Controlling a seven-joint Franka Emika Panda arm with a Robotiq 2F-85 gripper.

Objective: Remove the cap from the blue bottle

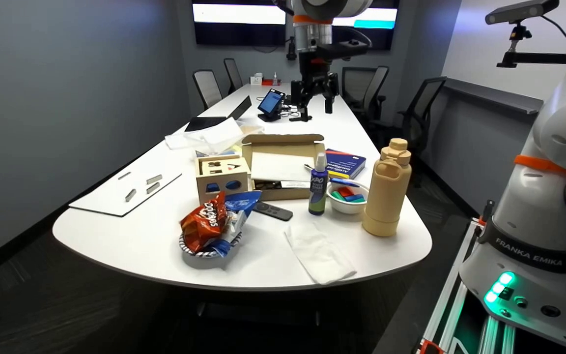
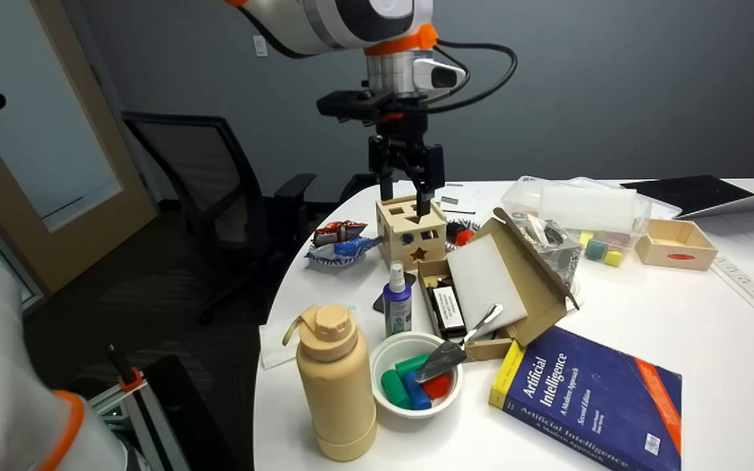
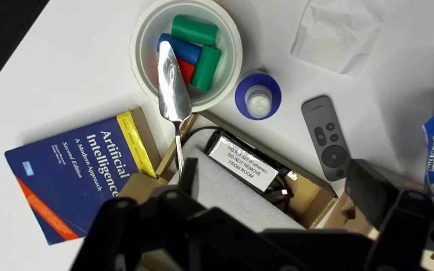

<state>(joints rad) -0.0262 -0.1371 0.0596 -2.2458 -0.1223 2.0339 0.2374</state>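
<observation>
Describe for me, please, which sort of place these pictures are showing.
Probably an office meeting room: in an exterior view, a long white table runs through it, with office chairs along both sides and two big screens up at the far end.

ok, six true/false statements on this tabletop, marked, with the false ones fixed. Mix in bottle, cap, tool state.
1. The slim blue bottle with a green label band stands upright on the white table. True.
2. Its small whitish translucent cap is off. False: the cap is on the bottle.
3. The black two-fingered tool is open. True.
4. The round white bowl holds red, blue and green blocks. True.
5. The silver metal cake server lies on the blue textbook. False: the cake server's blade is over the bowl.
6. The tan bottle is shorter than the blue one. False: the tan bottle is taller.
</observation>
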